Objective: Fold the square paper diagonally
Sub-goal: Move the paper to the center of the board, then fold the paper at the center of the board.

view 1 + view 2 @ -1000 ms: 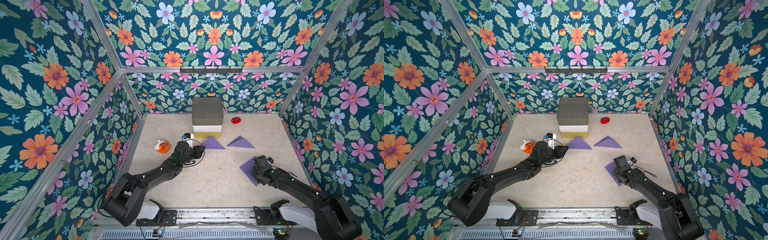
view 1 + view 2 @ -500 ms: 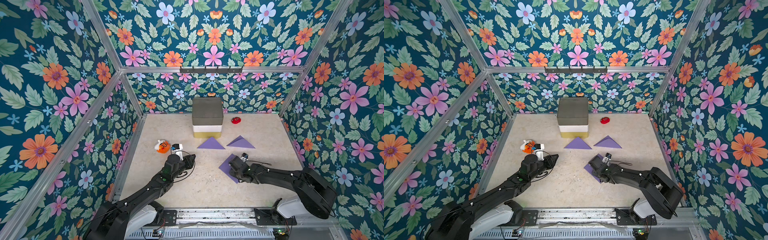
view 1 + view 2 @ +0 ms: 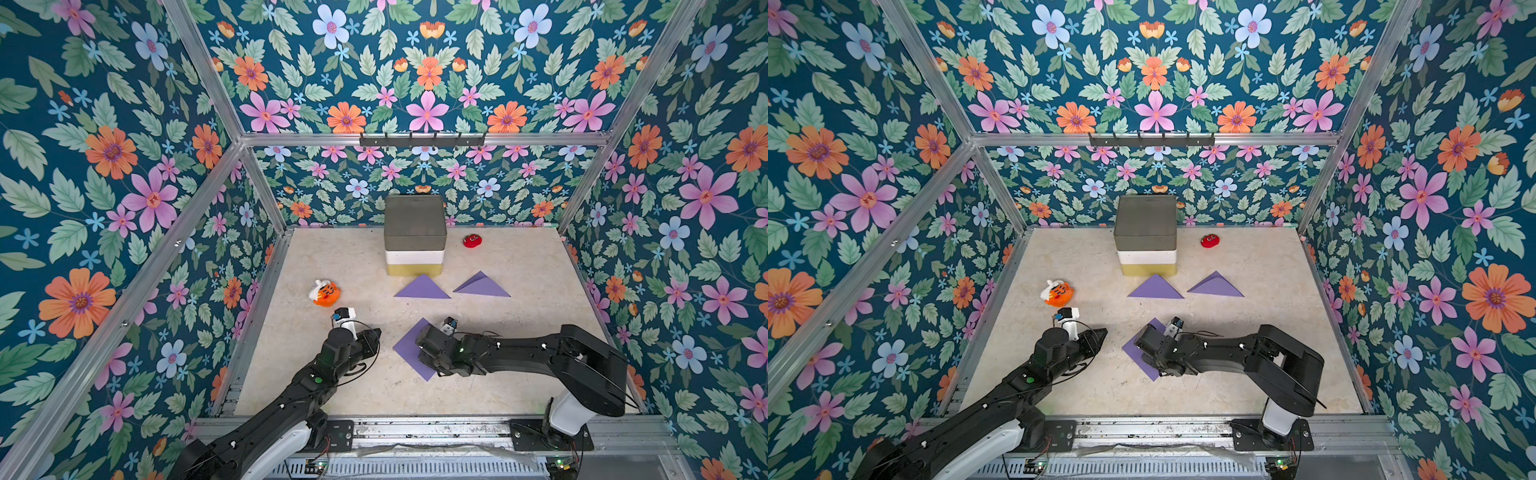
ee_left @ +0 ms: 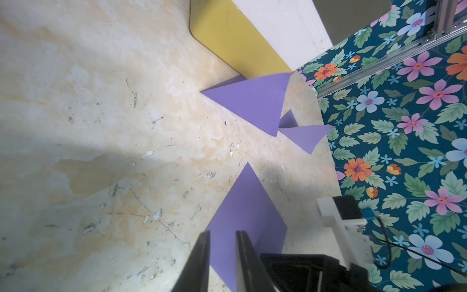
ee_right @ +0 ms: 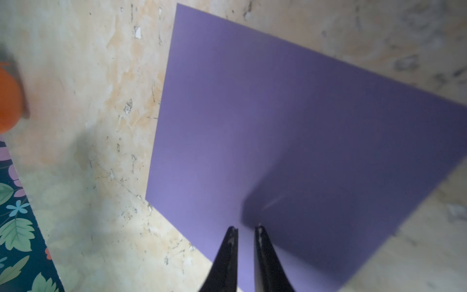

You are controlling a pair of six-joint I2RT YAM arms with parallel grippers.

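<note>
square paper [image 3: 408,348] is laid flat on tabletop [image 3: 519,266], front centre | right gripper [image 5: 246,228] is held over it, jaws narrowly parted, nothing pinched | left gripper [image 4: 222,232] is kept near its corner, narrowly parted, empty

- What stands at the back of the surface [image 3: 540,291]?
- A pile of boxes [image 3: 415,249]: grey on top, white in the middle, yellow at the bottom. A little red toy [image 3: 472,240] sits near it.
- And the orange thing?
- An orange toy [image 3: 325,293] with a face, near the flower wall [image 3: 124,166]. A purple triangle [image 3: 422,288] lies just in front of the pile, a second purple triangle [image 3: 482,285] beside it.
</note>
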